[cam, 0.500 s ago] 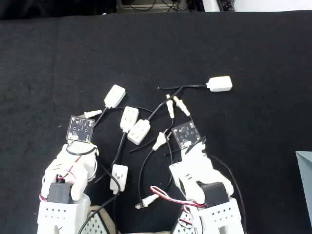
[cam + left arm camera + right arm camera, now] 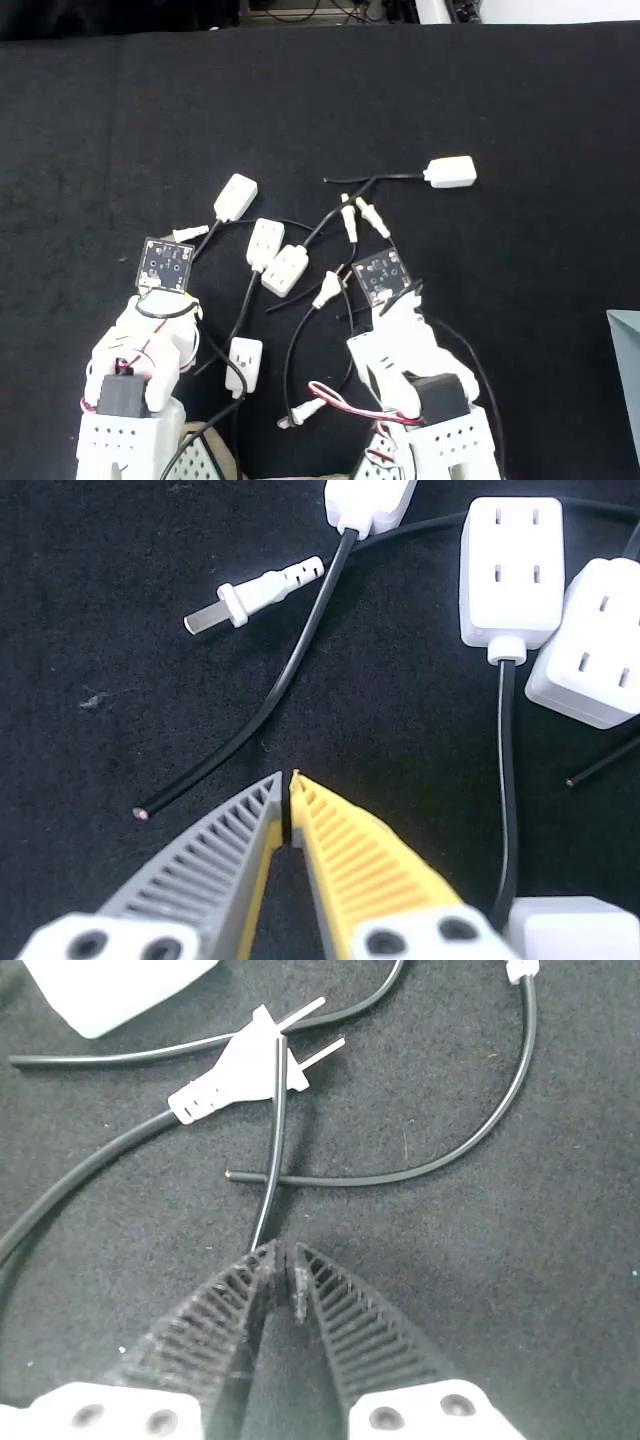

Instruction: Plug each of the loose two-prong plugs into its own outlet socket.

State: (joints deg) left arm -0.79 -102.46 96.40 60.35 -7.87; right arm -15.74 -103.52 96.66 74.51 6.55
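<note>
Five loose plugs (image 2: 327,290), five outlet sockets (image 2: 265,243), and not one pair joined. By my reading the score stands at nil, with the whole job left to do. Everything lies in a tangle of black cables (image 2: 296,345) around the middle of the black table (image 2: 520,90) in the high view, bar a lone socket (image 2: 450,172) out at the upper right.

Over to the left gripper (image 2: 288,798): fingers pressed together, nothing between them, tips close to the cloth. Ahead of it lies the nearest plug (image 2: 255,590), flat on the table with its prongs free; in the high view it sits left of centre, just above the left arm (image 2: 140,350).

Now the right gripper (image 2: 287,1260): also closed up. A thin cable (image 2: 272,1150) runs right to its tips, and I cannot tell whether it is pinched or merely touching. That cable crosses a second plug (image 2: 240,1075) a little beyond.

Against the frame from half a second back, nothing has budged: arms, plugs and cables all sit exactly where they were.
</note>
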